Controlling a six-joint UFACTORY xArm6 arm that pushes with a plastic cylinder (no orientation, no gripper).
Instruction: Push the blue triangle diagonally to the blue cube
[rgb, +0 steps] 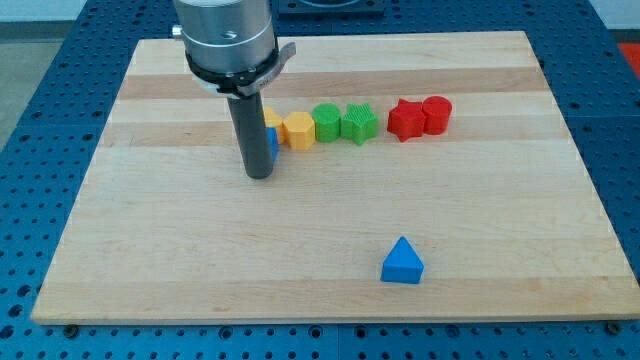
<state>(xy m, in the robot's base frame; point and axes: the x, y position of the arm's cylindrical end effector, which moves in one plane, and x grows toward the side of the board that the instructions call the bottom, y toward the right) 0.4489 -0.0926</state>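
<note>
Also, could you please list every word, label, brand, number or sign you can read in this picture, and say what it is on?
None: no readable text shows anywhere.
The wooden board, the blue triangle and the row of coloured blocks, including the red ones, are plain.
The metal collar above my tip shows screws only, no lettering.

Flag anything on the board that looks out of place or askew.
The blue triangle sits alone near the view's bottom, apart from the row of yellow, green and red blocks near the top. The blue cube is mostly hidden behind my tip at the row's left end. Nothing looks damaged or tipped.
</note>
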